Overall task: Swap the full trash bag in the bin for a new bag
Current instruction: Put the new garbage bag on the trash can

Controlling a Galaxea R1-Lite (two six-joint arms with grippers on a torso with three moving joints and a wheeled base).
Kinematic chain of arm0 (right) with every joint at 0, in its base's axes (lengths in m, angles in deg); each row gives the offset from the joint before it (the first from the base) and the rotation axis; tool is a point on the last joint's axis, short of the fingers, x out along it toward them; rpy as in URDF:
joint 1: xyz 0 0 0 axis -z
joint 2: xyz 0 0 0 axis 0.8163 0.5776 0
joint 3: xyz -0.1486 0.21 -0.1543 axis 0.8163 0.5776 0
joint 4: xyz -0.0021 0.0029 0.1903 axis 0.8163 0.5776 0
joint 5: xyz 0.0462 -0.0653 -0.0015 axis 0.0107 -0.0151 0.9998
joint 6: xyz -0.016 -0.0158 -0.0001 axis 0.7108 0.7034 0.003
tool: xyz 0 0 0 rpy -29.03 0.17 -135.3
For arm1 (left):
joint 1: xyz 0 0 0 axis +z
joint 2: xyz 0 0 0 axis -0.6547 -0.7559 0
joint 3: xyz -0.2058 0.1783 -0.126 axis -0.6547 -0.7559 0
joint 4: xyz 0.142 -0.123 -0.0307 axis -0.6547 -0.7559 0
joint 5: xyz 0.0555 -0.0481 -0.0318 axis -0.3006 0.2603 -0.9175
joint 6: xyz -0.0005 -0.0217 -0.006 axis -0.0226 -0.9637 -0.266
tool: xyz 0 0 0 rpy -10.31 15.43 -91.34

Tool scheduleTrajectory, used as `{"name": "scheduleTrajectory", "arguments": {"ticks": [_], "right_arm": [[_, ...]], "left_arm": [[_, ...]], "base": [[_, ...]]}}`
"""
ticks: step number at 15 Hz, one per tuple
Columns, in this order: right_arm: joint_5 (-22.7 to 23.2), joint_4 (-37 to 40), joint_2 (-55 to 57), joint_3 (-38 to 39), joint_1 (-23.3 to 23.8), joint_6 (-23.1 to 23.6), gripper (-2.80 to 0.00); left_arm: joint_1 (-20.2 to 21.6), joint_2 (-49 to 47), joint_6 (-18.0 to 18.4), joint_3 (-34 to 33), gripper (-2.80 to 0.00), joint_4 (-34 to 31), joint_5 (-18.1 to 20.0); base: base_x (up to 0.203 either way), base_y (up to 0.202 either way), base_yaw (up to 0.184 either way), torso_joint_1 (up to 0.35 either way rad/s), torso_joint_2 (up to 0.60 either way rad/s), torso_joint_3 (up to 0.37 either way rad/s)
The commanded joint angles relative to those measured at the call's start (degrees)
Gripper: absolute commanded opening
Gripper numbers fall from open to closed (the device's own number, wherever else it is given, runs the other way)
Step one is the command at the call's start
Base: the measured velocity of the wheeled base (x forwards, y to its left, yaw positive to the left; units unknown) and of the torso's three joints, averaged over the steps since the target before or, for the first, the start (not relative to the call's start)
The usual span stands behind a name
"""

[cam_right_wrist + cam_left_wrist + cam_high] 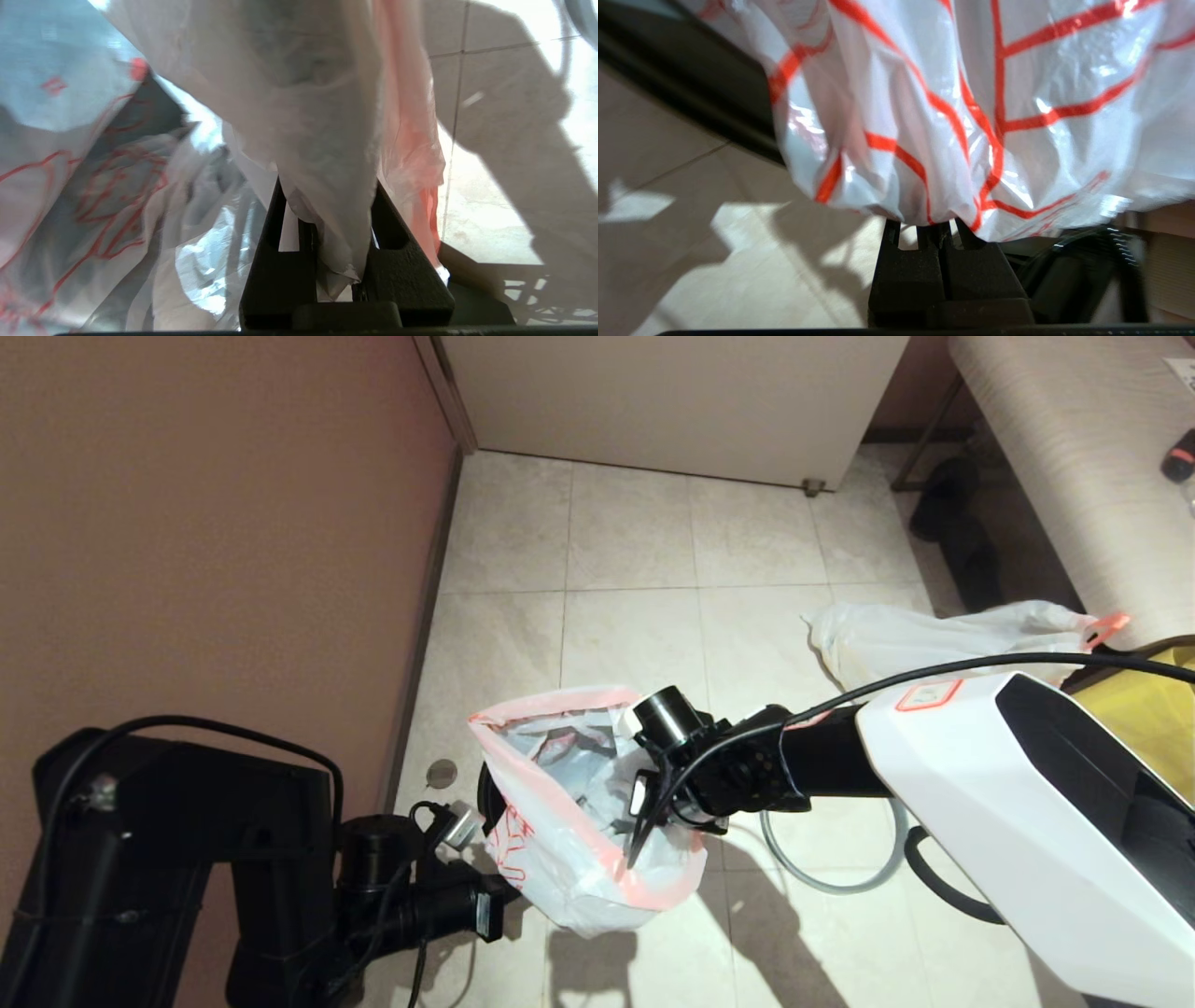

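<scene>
Tiled floor; new bag shows orange-red print, lettering unreadable.

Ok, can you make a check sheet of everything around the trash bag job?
Surface: pale tiled floor with a round drain cover.
Job's things: new bag held open in the air; full trash bag lying on the floor; bin mostly hidden, only a dark edge shows behind the new bag; grey hoop on the floor.
Clutter: yellow bag.
Grippers: right pincer shut on the new bag; left pincer shut under it.
Cables: black cable along the right arm.
Surroundings: brown wall, white door.
</scene>
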Motion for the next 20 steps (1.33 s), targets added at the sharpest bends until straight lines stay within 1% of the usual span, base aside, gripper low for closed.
{"name": "scheduleTrajectory", "arguments": {"ticks": [1, 2, 4, 6, 8, 11, 12, 14, 15, 16, 20], "right_arm": [[0.1, 0.1, 1.6, -0.8, 0.2, -0.2, -2.8], [0.1, 0.1, 2.3, -1.1, 0.4, -0.2, -2.8], [0.1, 0.1, 3.1, -1.4, 0.4, -0.1, -2.8], [0.1, 0.1, 4.0, -2.1, 0.4, -0.1, -2.8], [0.1, 0.1, 5.1, -3.4, 0.5, -0.1, -2.8], [0.2, 0.1, 6.6, -3.5, 0.2, -0.2, -2.8], [0.4, 0.0, 7.2, -3.8, 0.3, -0.2, -2.8], [2.0, -0.1, 7.7, -4.8, 0.5, -0.1, -2.8], [2.5, -0.7, 7.7, -4.9, 0.5, -0.1, -2.8], [2.8, -1.8, 7.7, -5.1, 0.2, 0.0, -2.8], [2.8, -2.1, 7.7, -5.3, -0.5, 1.7, -2.8]], "left_arm": [[0.8, 0.9, -0.2, -2.2, -2.8, 2.6, 3.2], [2.0, 1.2, -0.2, -3.0, -2.8, 3.1, 5.7], [3.9, 1.9, -0.2, -3.9, -2.8, 3.8, 9.2], [4.3, 1.9, -0.1, -4.6, -2.8, 3.8, 10.3], [5.1, 1.8, 0.2, -5.5, -2.8, 3.9, 13.6], [5.2, 1.9, 0.1, -5.7, -2.8, 3.9, 13.9], [4.9, 1.8, 0.3, -6.6, -2.8, 3.9, 14.2], [3.9, 1.2, 3.1, -8.5, -2.8, 3.8, 15.4], [3.8, 0.8, 3.7, -8.5, -2.8, 3.8, 15.5], [3.8, 0.8, 3.8, -8.7, -2.8, 3.9, 15.5], [2.9, 0.7, 4.0, -9.2, -2.8, 3.9, 15.5]], "base": [[0.0, 0.0, 0.0, 0.0, 0.0, 0.0], [0.0, 0.0, 0.0, 0.0, 0.0, 0.0], [0.0, 0.0, 0.0, 0.0, 0.0, 0.0], [0.0, 0.0, 0.0, 0.0, 0.0, 0.0], [0.0, 0.0, 0.0, 0.0, 0.0, 0.0], [0.0, 0.0, 0.0, 0.0, 0.0, 0.0], [0.0, 0.0, 0.0, 0.0, 0.0, 0.0], [0.0, 0.0, 0.0, 0.0, 0.0, 0.0], [0.0, 0.0, 0.0, 0.0, 0.0, 0.0], [0.0, 0.0, 0.0, 0.0, 0.0, 0.0], [0.0, 0.0, 0.0, 0.0, 0.0, 0.0]]}}
